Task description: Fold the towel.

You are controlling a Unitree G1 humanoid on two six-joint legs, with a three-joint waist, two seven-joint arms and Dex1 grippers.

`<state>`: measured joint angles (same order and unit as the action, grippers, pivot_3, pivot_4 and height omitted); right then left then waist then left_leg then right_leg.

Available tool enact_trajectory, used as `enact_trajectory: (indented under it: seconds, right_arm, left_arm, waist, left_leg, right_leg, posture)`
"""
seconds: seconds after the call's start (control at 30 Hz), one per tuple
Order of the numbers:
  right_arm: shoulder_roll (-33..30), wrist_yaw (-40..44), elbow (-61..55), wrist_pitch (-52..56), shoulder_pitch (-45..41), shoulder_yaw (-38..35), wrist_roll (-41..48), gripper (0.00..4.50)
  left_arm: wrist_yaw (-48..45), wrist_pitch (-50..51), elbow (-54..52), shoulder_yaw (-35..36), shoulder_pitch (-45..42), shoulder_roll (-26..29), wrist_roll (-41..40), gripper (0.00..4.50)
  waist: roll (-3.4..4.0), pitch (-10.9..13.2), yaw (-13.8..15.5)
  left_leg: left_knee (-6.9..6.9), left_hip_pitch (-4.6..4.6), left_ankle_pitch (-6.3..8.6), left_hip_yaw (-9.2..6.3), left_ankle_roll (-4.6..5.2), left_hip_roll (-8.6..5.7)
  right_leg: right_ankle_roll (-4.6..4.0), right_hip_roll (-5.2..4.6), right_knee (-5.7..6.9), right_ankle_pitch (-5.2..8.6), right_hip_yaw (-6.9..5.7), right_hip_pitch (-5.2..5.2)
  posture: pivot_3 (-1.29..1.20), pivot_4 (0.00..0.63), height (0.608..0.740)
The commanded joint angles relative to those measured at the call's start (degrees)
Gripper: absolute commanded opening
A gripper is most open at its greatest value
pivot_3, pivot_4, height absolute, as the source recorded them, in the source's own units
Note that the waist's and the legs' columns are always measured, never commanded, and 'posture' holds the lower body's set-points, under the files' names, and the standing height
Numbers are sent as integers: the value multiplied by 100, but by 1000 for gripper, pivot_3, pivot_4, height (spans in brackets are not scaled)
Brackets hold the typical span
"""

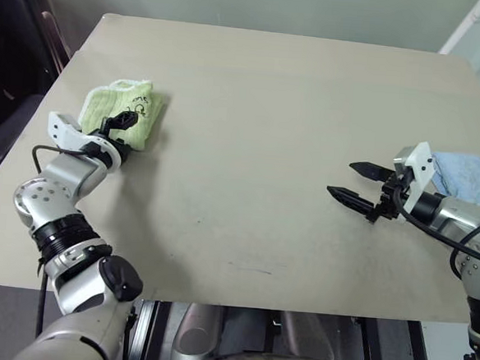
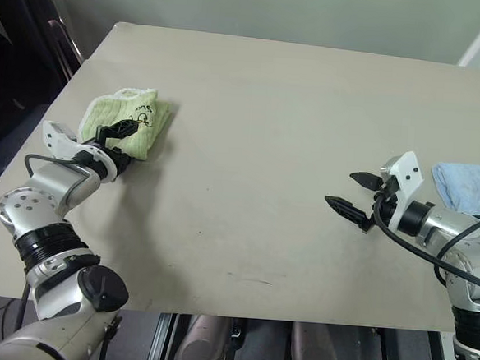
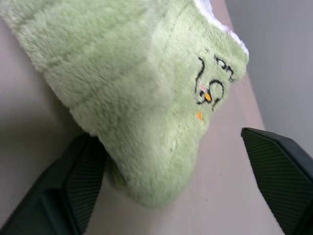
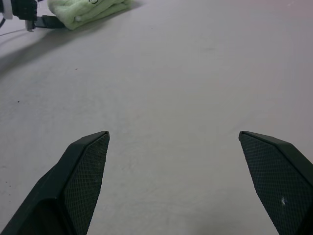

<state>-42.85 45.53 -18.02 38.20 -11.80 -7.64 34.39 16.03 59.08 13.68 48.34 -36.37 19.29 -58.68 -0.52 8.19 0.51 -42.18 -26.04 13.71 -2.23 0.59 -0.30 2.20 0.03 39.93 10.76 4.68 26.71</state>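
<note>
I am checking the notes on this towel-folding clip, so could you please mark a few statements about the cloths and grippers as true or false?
1. The light green terry-cloth towel lies bunched in a folded heap near the table's left edge. True.
2. The left gripper is clamped shut on the towel. False: its fingers stand apart, the towel's end lying between them.
3. The right gripper is open over bare beige table. True.
4. The light blue folded cloth lies on top of the green towel. False: it sits at the table's right edge, far from the towel.
5. The towel bears a small dark embroidered motif. True.
</note>
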Motion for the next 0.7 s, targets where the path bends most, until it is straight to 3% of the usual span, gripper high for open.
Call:
enact_trajectory:
  seconds: [0.03, 0.13, 0.47, 0.53, 0.6, 0.7]
  right_arm:
    - [36, -1, -149, -135, 0, -113, -8, 4500]
    - [62, -43, -224, -116, 28, -141, 11, 4500]
    - [-86, -60, -380, -4, 143, -375, 70, 4500]
    - [-95, -110, -518, 48, 243, -509, 138, 4500]
    - [-68, -164, -633, 93, 325, -606, 193, 4500]
    - [159, -355, -764, -81, 473, -733, 182, 4500]
  left_arm:
    - [447, 368, -779, -152, 98, -197, -437, 4446]
    - [254, 570, -1366, -646, 327, -183, -409, 4446]
    - [-2022, 1198, -2587, -2369, 1217, 724, -698, 4446]
    - [-3235, 202, -2936, -3042, 1359, 1046, 16, 4446]
    - [-4313, -1440, -3077, -3778, 1531, 1317, 1248, 4446]
    - [-5491, -2953, -2602, -4476, 1509, 1324, 2156, 4446]
  waist:
    - [-1, 1, 2]
    - [-7, 4, 3]
    - [-10, 6, -3]
    - [-10, 6, 1]
    - [-9, 5, 8]
    - [-8, 5, 13]
  left_leg:
    - [0, 0, -2, 1, -4, 0]
    - [0, 0, -14, 0, -24, 0]
    - [1, 3, 27, -15, 6, 3]
    - [1, 2, 29, -20, 3, 4]
    - [1, -2, 33, -29, -1, 4]
    - [-1, -4, 42, -36, 2, 5]
  right_leg:
    - [0, 0, -1, 0, 0, 0]
    - [0, 0, -1, 0, 0, -1]
    - [-6, 3, 0, 3, 2, 4]
    - [-9, 5, 1, 5, 1, 5]
    - [-13, 9, 0, 8, 1, 8]
    - [-5, 20, 1, 19, 5, 12]
  posture:
    - [0, 150, 697]
    - [0, 150, 697]
    - [0, 150, 697]
    - [0, 150, 697]
    - [0, 150, 697]
    - [0, 150, 697]
